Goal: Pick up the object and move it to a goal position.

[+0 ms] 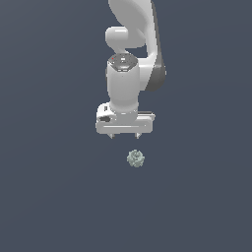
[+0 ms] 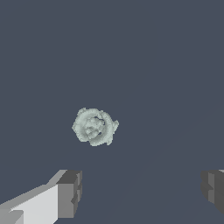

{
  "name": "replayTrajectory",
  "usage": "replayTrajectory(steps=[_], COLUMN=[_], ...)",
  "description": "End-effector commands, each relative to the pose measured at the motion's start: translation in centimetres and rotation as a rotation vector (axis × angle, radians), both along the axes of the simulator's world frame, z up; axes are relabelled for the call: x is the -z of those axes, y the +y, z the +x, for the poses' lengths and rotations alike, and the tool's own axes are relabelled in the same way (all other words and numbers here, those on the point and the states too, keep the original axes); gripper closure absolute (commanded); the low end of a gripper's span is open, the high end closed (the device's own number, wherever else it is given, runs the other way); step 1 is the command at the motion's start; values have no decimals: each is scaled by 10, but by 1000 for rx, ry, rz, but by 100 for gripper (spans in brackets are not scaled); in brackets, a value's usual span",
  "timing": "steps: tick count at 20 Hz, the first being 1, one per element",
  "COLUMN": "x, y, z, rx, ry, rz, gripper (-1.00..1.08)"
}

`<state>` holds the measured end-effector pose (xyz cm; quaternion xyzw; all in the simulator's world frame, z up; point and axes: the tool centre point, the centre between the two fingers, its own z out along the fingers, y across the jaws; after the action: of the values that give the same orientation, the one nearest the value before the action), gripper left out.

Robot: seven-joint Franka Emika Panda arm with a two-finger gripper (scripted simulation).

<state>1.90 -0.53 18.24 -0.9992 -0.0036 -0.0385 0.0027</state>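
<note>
Exterior view
Arm: white Franka arm (image 1: 133, 34) enters from the upper edge and hangs wrist-down over a plain dark slate-blue surface (image 1: 49, 197).
Wrist housing: white cylinder with a dark cap showing small red marks on top; a grey joint cover sits on the exterior view's right side of it.
Gripper: white gripper (image 1: 125, 135), wide flat body, two short dark fingertips pointing down, set well apart. Released; nothing between the tips.
Object: small pale grey-green clump (image 1: 135, 158), knobbly, roughly ball-shaped, narrower than the gripper body. It appears below the gripper and slightly toward the exterior view's right of its centre, nearer the right fingertip than the left one.
Contact: none visible; a gap of bare surface shows between the fingertips and the clump.
Height off surface: cannot tell, no shadows rendered.

Wrist view
Surface: same uniform dark slate-blue surface (image 2: 166, 65) fills the frame.
Object: clump (image 2: 95, 126) seen from above, bumpy with darker pits at its centre, lying alone on the surface.
Fingers: one grey finger pad (image 2: 70, 192) with white finger body behind it, the other pad (image 2: 213, 189) at the opposite edge, partly cut off.
Gripper: midpoint (image 2: 141, 190) lies over bare surface; jaws spread wide, holding nothing.
Alignment: clump sits ahead of the fingers, closer to the white-backed pad than to the other, clear of both.
</note>
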Motion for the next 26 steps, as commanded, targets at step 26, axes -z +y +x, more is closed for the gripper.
replayTrajectory(steps=[26], x=[22], y=[1], z=[-6], rx=[-149], ry=[56], rz=[-27], gripper=[-92])
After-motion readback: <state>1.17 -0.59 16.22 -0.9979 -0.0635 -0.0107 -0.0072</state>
